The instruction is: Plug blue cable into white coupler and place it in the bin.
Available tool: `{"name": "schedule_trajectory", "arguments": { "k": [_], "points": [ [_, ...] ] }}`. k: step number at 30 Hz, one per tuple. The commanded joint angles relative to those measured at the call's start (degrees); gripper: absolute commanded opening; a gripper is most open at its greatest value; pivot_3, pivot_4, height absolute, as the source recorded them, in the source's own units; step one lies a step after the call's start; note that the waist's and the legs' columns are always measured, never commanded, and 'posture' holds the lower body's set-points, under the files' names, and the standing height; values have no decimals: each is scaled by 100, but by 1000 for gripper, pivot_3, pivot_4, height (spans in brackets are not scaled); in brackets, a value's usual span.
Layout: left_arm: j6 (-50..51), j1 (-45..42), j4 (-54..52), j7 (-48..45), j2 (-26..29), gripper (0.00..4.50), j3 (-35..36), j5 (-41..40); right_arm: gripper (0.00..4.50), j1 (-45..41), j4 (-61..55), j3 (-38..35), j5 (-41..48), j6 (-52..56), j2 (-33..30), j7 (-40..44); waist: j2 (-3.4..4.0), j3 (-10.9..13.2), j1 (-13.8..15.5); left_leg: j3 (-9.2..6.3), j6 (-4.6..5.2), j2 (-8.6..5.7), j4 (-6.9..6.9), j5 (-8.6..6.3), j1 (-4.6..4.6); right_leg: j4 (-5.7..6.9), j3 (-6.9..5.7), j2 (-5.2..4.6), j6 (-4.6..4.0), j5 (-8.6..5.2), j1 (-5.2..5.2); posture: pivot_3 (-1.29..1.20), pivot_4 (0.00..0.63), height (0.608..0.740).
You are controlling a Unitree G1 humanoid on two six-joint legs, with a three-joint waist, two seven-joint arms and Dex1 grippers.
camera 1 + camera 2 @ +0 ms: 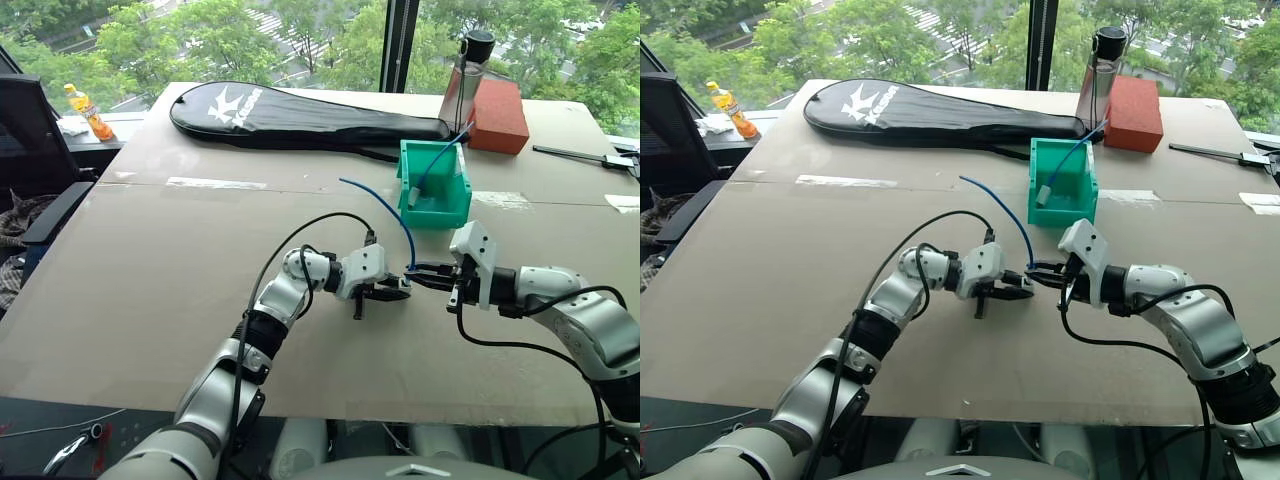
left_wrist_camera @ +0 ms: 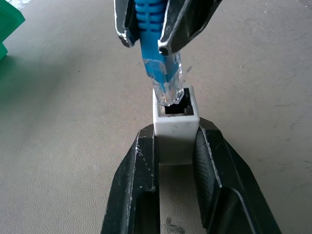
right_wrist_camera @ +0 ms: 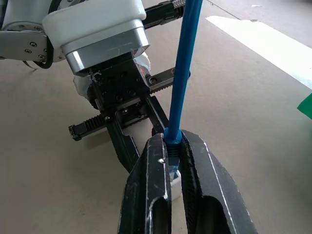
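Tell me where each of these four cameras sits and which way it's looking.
Left eye: on the head, looking forward and down over the table; both arms show.
Right eye: beside it, same scene.
Left wrist: along the left gripper, shut on the white coupler, facing the right gripper.
Right wrist: along the right gripper, shut on the blue cable, facing the left gripper.
Shared: both wrist views show plug meeting coupler; eye views also show the bin.

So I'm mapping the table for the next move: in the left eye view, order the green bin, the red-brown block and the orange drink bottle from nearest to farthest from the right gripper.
From the right gripper:
1. Green bin, just beyond it.
2. Red-brown block, farther back, past the bin.
3. Orange drink bottle, far-left corner.
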Motion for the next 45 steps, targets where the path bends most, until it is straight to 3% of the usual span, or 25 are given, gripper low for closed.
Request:
{"name": "schedule_trajectory", "arguments": {
  "k": [1,28,45],
  "points": [
    [29,60,-115,5,17,332,-65,-8,0,-32,14,-63,-98,-99,29,213,0,0,1,0,0,0,0,0,0,0,0,0,0,0,0,0,150,740],
    [95,199,-389,-77,145,332,-102,-114,0,-818,1765,614,-1404,-1616,42,2269,3,-2,-12,3,-1,-2,0,1,9,2,-1,4,-1,0,4,0,150,740],
    [206,209,-481,-31,193,332,-92,-130,0,-851,1968,781,-1603,-1260,56,2499,7,-5,-10,5,-2,0,0,1,12,3,1,4,-1,0,5,0,150,740]
  ]
}}
